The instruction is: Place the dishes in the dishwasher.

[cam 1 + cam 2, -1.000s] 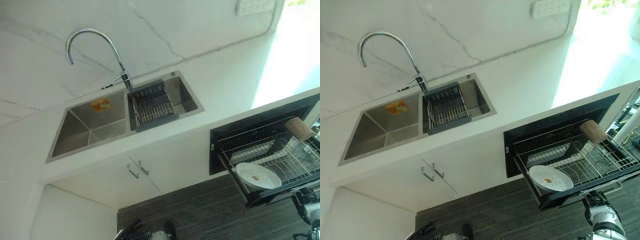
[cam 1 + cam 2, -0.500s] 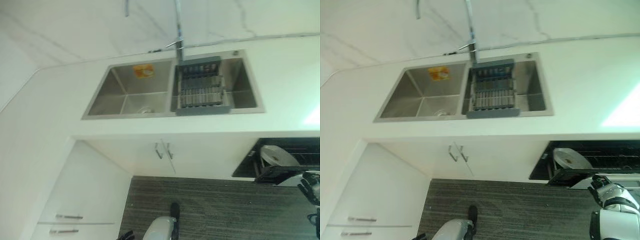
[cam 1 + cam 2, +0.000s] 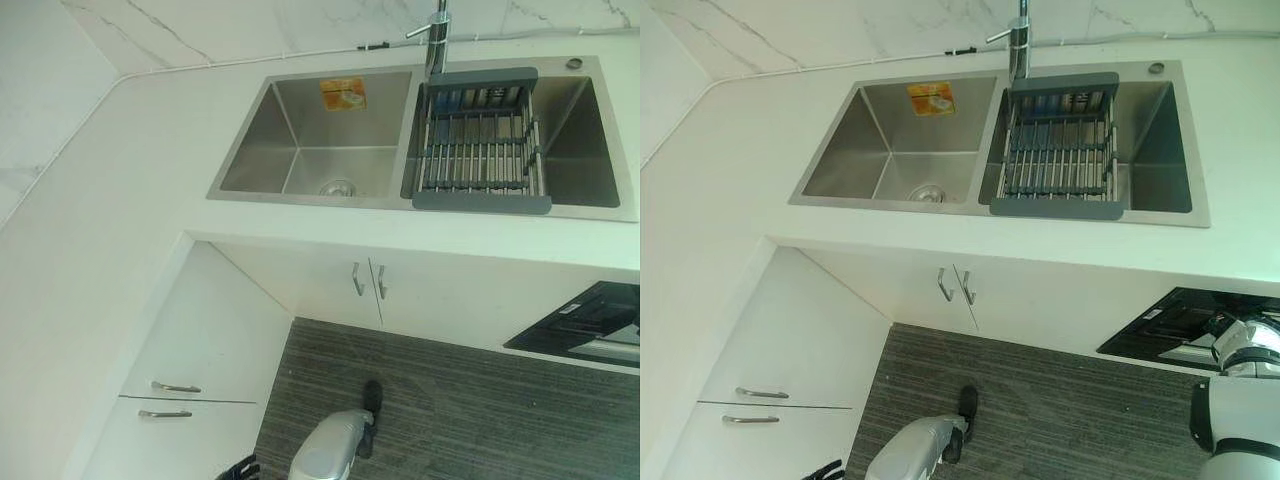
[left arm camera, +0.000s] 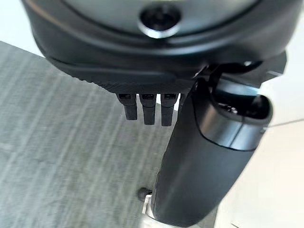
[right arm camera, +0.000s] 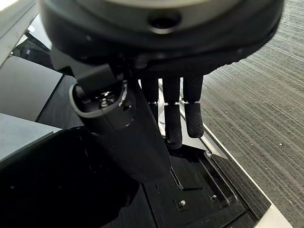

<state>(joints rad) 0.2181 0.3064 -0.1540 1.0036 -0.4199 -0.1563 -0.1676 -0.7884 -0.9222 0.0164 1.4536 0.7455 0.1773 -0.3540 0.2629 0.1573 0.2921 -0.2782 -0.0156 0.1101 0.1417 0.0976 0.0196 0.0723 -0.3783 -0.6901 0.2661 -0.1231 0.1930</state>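
Note:
The black dishwasher (image 3: 1175, 328) sits under the counter at the lower right of the eye views, cut off by the edge; I see no dishes. My right hand (image 5: 173, 123) hangs just over the dishwasher's black front (image 5: 190, 190), fingers straight and holding nothing. My left hand (image 4: 148, 110) hangs over the floor with its fingers straight and its thumb (image 4: 199, 166) alongside, also holding nothing.
A steel double sink (image 3: 250, 150) is set in the white counter (image 3: 120, 200), with a grey drying rack (image 3: 480, 150) across its right basin and a tap (image 3: 437, 40) behind. Below are cabinet doors (image 3: 365, 280), drawers (image 3: 170, 400) and dark striped floor (image 3: 450, 400).
The camera has swung left: the sink and left-hand cabinets now sit in the middle, and the dishwasher's rack with its white plate has been pushed in.

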